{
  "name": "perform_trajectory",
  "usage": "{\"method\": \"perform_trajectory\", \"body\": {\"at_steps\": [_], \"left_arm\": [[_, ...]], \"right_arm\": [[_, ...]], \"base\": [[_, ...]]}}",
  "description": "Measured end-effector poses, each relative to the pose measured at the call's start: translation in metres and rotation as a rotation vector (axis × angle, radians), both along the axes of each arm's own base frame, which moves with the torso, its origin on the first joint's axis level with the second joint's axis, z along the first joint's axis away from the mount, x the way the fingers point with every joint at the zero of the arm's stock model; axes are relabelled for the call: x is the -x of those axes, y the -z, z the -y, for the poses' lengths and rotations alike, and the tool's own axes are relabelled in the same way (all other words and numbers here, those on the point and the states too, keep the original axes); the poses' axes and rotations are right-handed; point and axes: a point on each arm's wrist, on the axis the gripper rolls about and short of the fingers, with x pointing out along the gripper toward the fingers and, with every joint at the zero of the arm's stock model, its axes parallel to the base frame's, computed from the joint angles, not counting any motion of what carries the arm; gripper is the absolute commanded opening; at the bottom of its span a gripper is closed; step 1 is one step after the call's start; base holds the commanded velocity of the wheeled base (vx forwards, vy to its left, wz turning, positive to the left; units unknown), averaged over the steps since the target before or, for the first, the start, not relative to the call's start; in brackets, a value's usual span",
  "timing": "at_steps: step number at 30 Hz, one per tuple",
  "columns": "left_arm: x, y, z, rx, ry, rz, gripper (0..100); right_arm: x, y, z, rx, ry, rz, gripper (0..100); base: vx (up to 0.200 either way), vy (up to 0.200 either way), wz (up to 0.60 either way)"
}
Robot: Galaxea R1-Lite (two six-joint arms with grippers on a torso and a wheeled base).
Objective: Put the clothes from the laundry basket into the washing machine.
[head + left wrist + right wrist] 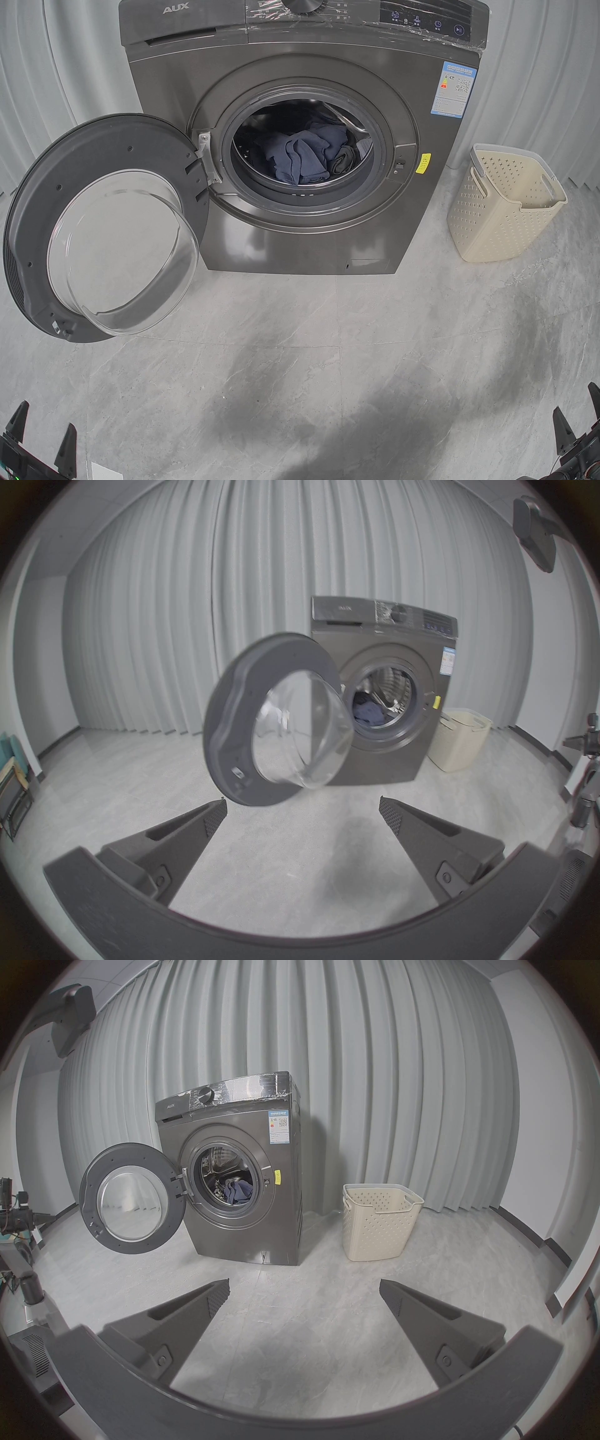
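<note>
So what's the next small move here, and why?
Probably bring the open, empty left hand to the open door and push it shut: the clothes lie inside the washing machine, the laundry basket looks empty, and the right hand is open and empty too.

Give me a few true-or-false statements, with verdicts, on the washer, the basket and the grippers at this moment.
1. The washing machine has its door shut. False: the door hangs wide open, on the robot's left.
2. Dark blue clothes lie in the drum. True.
3. The laundry basket stands to the left of the washing machine. False: it stands on the floor to its right, apart from it.
4. The left gripper and the right gripper are both open and empty. True.
</note>
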Motion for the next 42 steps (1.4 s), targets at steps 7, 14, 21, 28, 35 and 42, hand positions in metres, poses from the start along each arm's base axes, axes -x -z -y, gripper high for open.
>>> {"method": "perform_trajectory", "body": {"at_steps": [7, 14, 21, 28, 35, 42], "left_arm": [[0.0008, 0.0023, 0.0008, 0.013, 0.043, -0.01, 100], [0.001, 0.0021, 0.0006, 0.029, 0.04, -0.005, 100], [0.001, 0.0021, 0.0005, 0.031, 0.034, -0.004, 100], [0.001, 0.0021, 0.0005, 0.033, 0.034, -0.004, 100], [0.001, 0.0021, 0.0005, 0.035, 0.034, -0.004, 100], [0.001, 0.0022, 0.0005, 0.024, 0.033, -0.006, 100]], "right_arm": [[0.0002, 0.0, 0.0, 0.0, 0.0, 0.002, 100], [0.0002, 0.0, -0.0001, 0.001, -0.002, 0.003, 100], [0.0002, 0.0, 0.0, 0.001, -0.003, 0.003, 100], [0.0002, 0.0, 0.0, 0.0, -0.003, 0.002, 100], [0.0002, 0.0, 0.0, 0.0, -0.002, 0.002, 100], [0.0001, 0.0, 0.0001, 0.0, 0.002, 0.001, 100]], "base": [[-0.057, 0.057, 0.0], [0.0, 0.2, 0.0], [0.0, 0.2, 0.0], [0.0, 0.2, 0.0], [0.0, 0.2, 0.0], [0.0, 0.171, 0.0]]}}
